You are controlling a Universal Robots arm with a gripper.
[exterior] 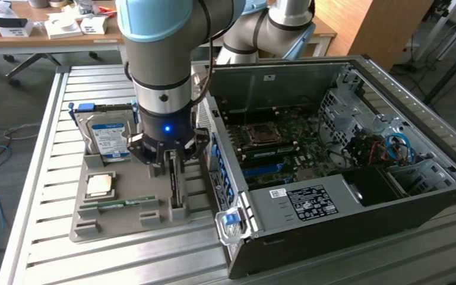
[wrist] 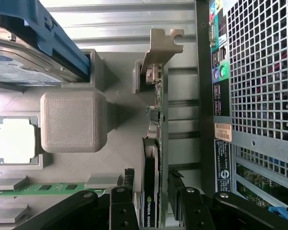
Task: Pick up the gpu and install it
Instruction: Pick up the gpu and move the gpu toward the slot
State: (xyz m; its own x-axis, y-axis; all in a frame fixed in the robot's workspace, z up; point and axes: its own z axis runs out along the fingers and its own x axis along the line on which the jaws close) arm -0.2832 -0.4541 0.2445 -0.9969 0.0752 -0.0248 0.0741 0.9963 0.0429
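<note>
Hand (exterior: 171,167) hangs low over the grey holder (exterior: 133,224) in the lower left of the exterior view, open. Its two dark fingers (exterior: 161,163) stand on either side of the gpu (exterior: 176,193) without clamping it. In the wrist view the hand (wrist: 151,184) straddles the gpu (wrist: 150,201), with a narrow gap between the card and each finger (wrist: 128,191).

The gpu stands on its thin edge in a slot of the grey holder (wrist: 72,120), nearest the computer case (exterior: 418,196). Its black face carries an NVIDIA label, and its metal bracket (wrist: 161,48) sticks up at the far end of the card.

In the same holder, a hard drive (exterior: 107,139) with a blue-white label stands towards the upper left. A processor (exterior: 101,185) lies flat below it, and a green memory stick (exterior: 121,205) lies lower again. The wrist view shows them too: hard drive (wrist: 19,62), processor (wrist: 15,140), memory stick (wrist: 38,188).

The computer case lies open on its side at the exterior view's right. Its motherboard (exterior: 279,142) is exposed and its power supply (exterior: 307,202) sits lower in the frame. Holder and case both rest on a slatted metal desk (exterior: 46,178).
</note>
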